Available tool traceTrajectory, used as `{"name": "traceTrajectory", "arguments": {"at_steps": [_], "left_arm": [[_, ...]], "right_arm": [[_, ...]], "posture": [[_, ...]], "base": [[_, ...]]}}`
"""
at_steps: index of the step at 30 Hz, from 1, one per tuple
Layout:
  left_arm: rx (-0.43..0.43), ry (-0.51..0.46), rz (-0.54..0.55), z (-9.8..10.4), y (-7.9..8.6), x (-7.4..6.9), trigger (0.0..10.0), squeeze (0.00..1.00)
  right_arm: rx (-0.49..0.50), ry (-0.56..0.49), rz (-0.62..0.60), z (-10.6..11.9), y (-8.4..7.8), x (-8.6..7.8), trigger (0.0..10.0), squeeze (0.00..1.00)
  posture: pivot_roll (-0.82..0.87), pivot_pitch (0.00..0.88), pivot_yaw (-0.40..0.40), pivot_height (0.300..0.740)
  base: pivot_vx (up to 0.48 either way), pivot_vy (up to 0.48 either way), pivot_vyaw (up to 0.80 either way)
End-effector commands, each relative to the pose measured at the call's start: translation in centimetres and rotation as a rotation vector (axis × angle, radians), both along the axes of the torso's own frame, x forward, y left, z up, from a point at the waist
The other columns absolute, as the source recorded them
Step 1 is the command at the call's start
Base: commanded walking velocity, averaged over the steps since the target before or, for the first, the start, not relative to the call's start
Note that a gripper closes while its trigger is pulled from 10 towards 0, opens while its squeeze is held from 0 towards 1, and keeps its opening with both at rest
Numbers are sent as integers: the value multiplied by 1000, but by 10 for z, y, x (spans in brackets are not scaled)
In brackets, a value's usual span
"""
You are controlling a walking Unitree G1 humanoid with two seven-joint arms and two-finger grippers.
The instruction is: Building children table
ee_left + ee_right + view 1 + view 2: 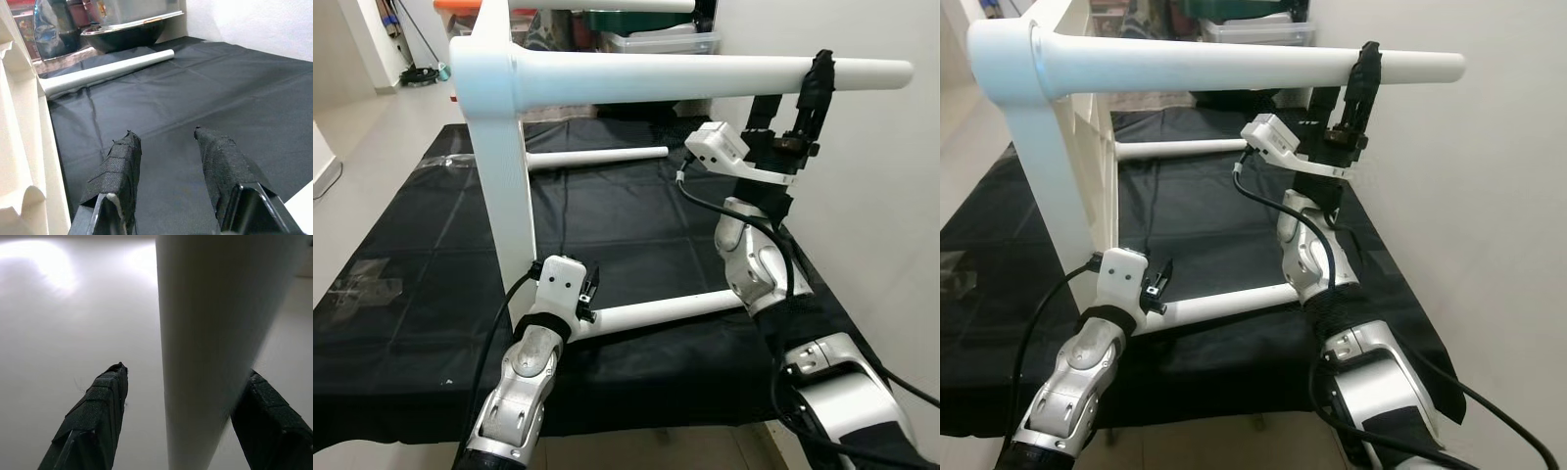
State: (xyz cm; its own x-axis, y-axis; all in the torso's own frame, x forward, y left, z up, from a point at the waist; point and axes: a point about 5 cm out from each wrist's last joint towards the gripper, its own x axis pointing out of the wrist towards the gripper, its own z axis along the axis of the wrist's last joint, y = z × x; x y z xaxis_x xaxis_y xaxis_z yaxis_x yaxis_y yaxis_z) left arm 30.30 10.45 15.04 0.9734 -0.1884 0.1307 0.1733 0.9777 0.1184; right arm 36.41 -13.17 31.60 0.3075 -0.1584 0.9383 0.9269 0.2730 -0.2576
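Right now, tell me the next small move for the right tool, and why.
Probably close the right tool on the upper table leg: the leg sits between its open fingers, against one, with a gap beside the other, so nothing grips it yet.

— Where does the table point(499, 147) stand?
— On its side on the cloth point(636, 215), its top at the left of the frame and its legs pointing right.
— And the legs?
— The upper leg point(705, 73) crosses the top of the frame; the lower leg point(666, 310) lies on the cloth below centre; a far leg point(597, 157) lies behind, mid-frame.
— The grippers?
— The right gripper point(818, 83) straddles the upper leg near its right end. The left gripper point(590, 294) sits at the lower leg's left end, beside the top.
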Motion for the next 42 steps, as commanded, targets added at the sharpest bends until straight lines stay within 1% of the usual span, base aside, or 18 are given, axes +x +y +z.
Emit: {"name": "traceTrajectory", "arguments": {"at_steps": [1, 11, 12, 13, 14, 24, 25, 26, 29, 30, 32, 35, 36, 37, 38, 39, 41, 42], "left_arm": [[9, 11, 13, -3, 2, 1, 10000, 0], [16, 17, 18, -6, 2, 3, 10000, 0], [15, 17, 18, -6, 2, 3, 10000, 0], [14, 17, 18, -6, 2, 3, 10000, 0], [13, 18, 20, -6, 2, 3, 10000, 0], [-31, 63, 47, -8, 5, 5, 10000, 0], [-27, 66, 61, -8, 7, 6, 10000, 0], [16, 57, 91, -6, 14, 8, 10000, 0], [16, 57, 91, -6, 14, 8, 10000, 0], [125, 50, 202, -5, 43, 15, 10000, 0], [125, 50, 202, -5, 43, 15, 10000, 0], [276, 41, 435, -2, 107, 25, 10000, 0], [312, 36, 489, 1, 121, 26, 10000, 0], [312, 36, 489, 1, 121, 26, 10000, 0], [343, 33, 529, 3, 132, 27, 10000, 0], [343, 33, 529, 3, 132, 27, 10000, 0], [401, 31, 588, 10, 151, 28, 10000, 0], [455, 19, 625, 18, 163, 28, 10000, 0]], "right_arm": [[-14, -24, 7, 6, 2, 0, 10000, 0], [-33, -56, -5, 13, 3, 3, 10000, 0], [-28, -53, 2, 14, 2, 4, 6863, 0], [-24, -50, 7, 14, 2, 4, 6863, 0], [-23, -54, 5, 14, 2, 5, 0, 0], [-24, -65, 2, 17, 3, 7, 0, 0], [-24, -62, 6, 18, 4, 8, 0, 0], [-21, -55, 12, 19, 3, 9, 0, 0], [-21, -55, 12, 19, 3, 9, 0, 0], [-8, -38, 20, 22, 0, 12, 0, 0], [-8, -38, 20, 22, 0, 12, 0, 0], [13, -28, 21, 25, -5, 15, 0, 0], [18, -26, 21, 25, -6, 16, 0, 0], [18, -26, 21, 25, -6, 16, 0, 0], [20, -23, 20, 25, -6, 16, 0, 0], [20, -23, 20, 25, -6, 16, 0, 0], [34, 2, 20, 23, -8, 18, 0, 0], [54, 21, 23, 22, -9, 20, 0, 0]], "posture": [[120, 118, -30, 740], [118, 117, -24, 740], [120, 120, -26, 740], [120, 120, -26, 740], [120, 120, -26, 740], [116, 118, -25, 740], [114, 119, -27, 740], [115, 117, -30, 740], [115, 117, -30, 740], [115, 114, -31, 740], [115, 114, -31, 740], [112, 110, -28, 740], [112, 110, -28, 740], [112, 110, -28, 740], [112, 110, -28, 740], [112, 110, -28, 740], [116, 105, -25, 740], [120, 100, -27, 740]], "base": [[0, 0, 0], [0, 0, 0], [0, 0, 0], [0, 0, 0], [0, 0, 0], [0, 0, 0], [0, 0, 0], [0, 0, 0], [0, 0, 0], [0, 0, 0], [0, 0, 0], [0, 0, 0], [0, 0, 0], [0, 0, 0], [0, 0, 0], [0, 0, 0], [0, 0, 0], [0, 0, 0]]}}
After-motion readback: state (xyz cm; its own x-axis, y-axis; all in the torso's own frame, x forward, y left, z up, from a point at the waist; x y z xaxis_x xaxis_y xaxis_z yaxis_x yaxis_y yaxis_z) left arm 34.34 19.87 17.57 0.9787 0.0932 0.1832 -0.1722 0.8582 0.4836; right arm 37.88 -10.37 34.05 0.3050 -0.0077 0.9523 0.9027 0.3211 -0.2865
